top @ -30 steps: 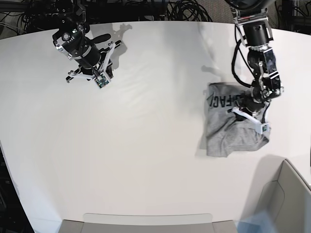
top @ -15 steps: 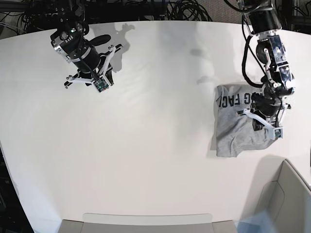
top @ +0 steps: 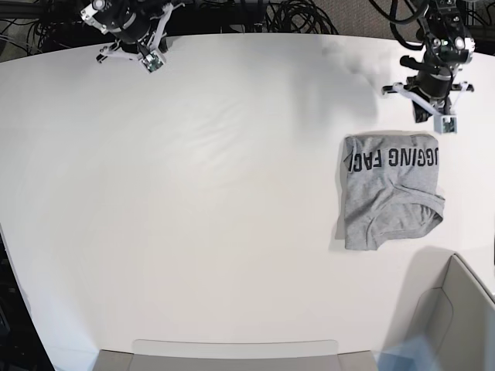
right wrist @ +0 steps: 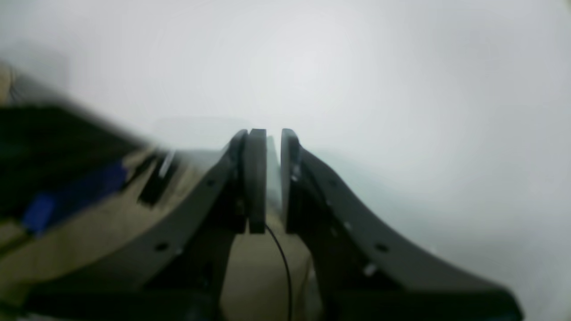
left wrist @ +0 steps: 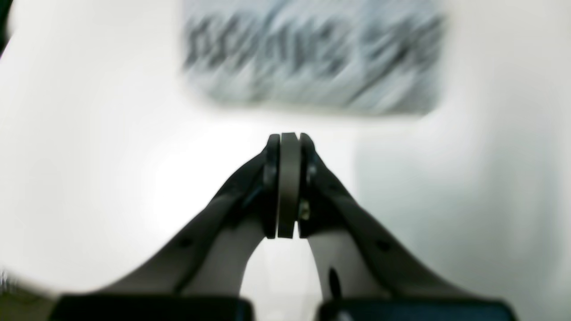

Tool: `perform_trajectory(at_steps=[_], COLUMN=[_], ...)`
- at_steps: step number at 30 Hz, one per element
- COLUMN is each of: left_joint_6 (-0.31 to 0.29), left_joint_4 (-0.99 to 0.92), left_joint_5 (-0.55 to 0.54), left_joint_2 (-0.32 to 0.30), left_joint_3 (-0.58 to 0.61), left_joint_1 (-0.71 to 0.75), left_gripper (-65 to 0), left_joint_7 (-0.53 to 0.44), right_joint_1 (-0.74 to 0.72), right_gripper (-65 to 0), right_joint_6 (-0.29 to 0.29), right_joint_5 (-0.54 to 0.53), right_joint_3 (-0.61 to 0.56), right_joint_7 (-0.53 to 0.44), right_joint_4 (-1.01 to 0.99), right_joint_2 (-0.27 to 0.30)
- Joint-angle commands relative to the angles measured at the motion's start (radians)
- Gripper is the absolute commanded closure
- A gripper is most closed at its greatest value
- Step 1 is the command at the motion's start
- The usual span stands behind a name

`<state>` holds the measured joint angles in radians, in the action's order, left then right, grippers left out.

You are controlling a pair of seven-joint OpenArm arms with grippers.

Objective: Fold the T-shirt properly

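Observation:
The heather-grey T-shirt (top: 390, 189) lies folded into a small packet at the right of the white table (top: 193, 201), black block lettering facing up along its far edge. It shows as a blurred grey patch with dark letters, the T-shirt (left wrist: 312, 53), in the left wrist view. My left gripper (top: 430, 108) hangs beyond the shirt's far edge, clear of the cloth; in its own view the left gripper (left wrist: 289, 139) is shut with pads pressed together on nothing. My right gripper (top: 141, 48) is at the table's far-left edge; the right gripper (right wrist: 273, 133) shows a narrow empty gap.
A grey bin (top: 456, 309) stands at the lower-right corner, close to the shirt's near edge. A flat grey tray (top: 232, 354) runs along the front edge. Black cables (top: 294, 15) lie behind the table's far edge.
The left gripper came off the T-shirt and rose toward the back; the shirt, dragged slightly right, now rests alone. The right arm pulled back to the far-left corner.

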<state>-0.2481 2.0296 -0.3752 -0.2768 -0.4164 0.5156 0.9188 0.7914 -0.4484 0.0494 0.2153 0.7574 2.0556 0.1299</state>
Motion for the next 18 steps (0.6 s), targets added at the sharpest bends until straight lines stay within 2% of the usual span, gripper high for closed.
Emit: perform_trajectory(at_steps=[1,3,6,10,13,15,18], left_joint_6=[-0.003,-0.003,-0.003,-0.003,-0.004,-0.004,-0.004], left_joint_4=[0.021,0.021,0.023,0.018,-0.013,-0.056,-0.168], left_joint_5=[-0.005,-0.005,-0.005,-0.005,-0.002,0.0,0.0], left_joint_2=[-0.008,-0.008,-0.009,-0.009,-0.011,-0.012,-0.014], left_joint_3=[-0.031,-0.069,-0.112,-0.109,-0.037,0.017,0.086], left_joint_1=[0.03,0.096,0.209,0.348,0.367,0.369,0.364], left_gripper=[0.0,0.0,0.0,0.0,0.0,0.0,0.0], left_joint_7=[-0.014,-0.014,-0.014,0.015,0.11,0.115,0.115], right_joint_1=[0.053,0.124,0.225,0.314,0.325,0.3,0.251], right_gripper=[-5.7,-5.7,-5.7,-5.7,-5.7,-5.7,-5.7], right_joint_6=[-0.002,-0.002,-0.002,-0.002,-0.002,-0.002,-0.002], right_joint_5=[-0.015,-0.015,-0.015,-0.047,-0.159,-0.205,-0.22], right_joint_3=[0.009,0.02,0.042,0.068,0.066,0.054,0.023], right_joint_7=[-0.039,-0.059,-0.06,-0.057,-0.057,-0.057,-0.065], right_joint_4=[0.02,0.02,0.018,0.01,-0.056,-0.14,-0.278], right_joint_2=[0.004,0.007,0.049,0.089,0.133,0.159,0.188])
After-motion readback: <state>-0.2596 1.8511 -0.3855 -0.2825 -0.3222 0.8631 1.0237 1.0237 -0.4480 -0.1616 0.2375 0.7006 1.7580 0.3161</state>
